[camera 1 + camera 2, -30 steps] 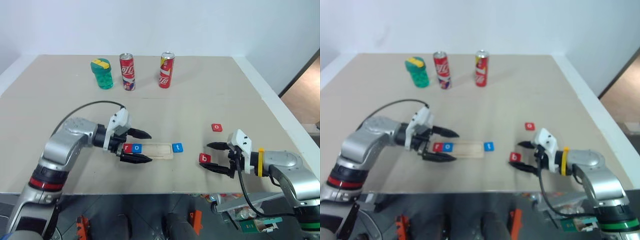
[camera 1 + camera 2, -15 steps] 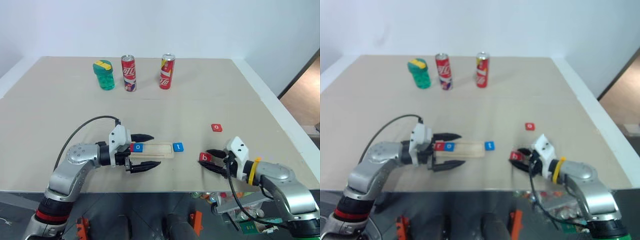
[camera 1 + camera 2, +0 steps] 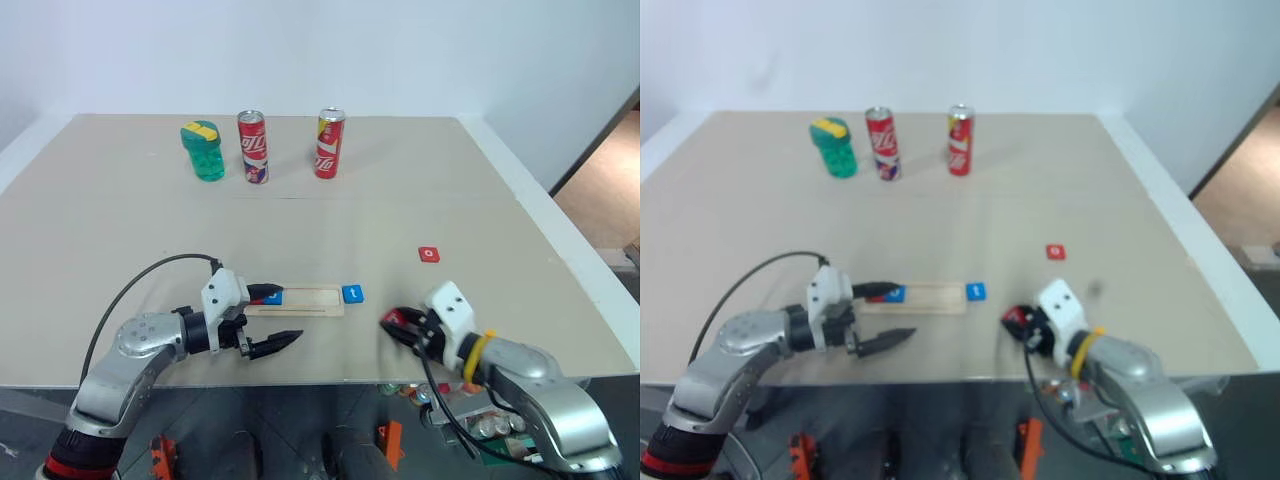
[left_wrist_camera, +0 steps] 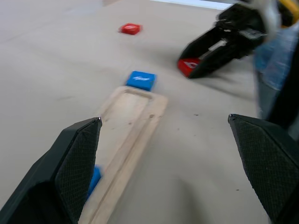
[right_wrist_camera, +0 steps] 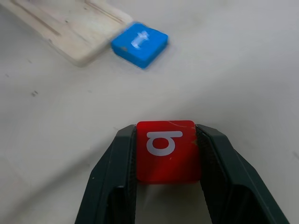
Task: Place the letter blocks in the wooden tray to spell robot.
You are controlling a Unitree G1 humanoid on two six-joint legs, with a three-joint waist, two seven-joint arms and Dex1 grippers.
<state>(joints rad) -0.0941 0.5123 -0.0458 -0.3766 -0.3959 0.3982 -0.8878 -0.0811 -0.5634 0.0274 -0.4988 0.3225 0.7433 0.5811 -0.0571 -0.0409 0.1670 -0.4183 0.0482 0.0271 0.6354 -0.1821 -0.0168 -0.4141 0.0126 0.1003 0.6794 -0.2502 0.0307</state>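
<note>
Nearest the front edge of the pale beige worktop (image 3: 400, 200), the right gripper (image 5: 167, 154) has its two black jaws pinching the red square letter tile marked b (image 5: 168, 150), one jaw against each side of the tile, low over the worktop surface. The left gripper (image 3: 268, 318) sits level with it on the other side, its jaws spread wide: one black finger lies over the left end of the long pale wooden tray (image 3: 300, 300), the other lies on the worktop just in front of the tray, and nothing is between them. A blue square tile (image 3: 273, 296) rests in the tray's groove at its left end, partly hidden by the upper finger; its letter cannot be read here, and the remainder of the groove to the right lies bare. Just beside the tray's right end, apart from the wood, lies the blue square tile marked t (image 3: 352, 294), flat on the worktop. Farther back and to the right, well apart from the tray, sits a small red square tile with a white letter o (image 3: 429, 254). Along the far side of the worktop stand a green translucent jar with a yellow and green lid (image 3: 204, 150), a red drink can with a blue band (image 3: 252, 146), and a red and yellow drink can (image 3: 328, 143), all upright in a row.
</note>
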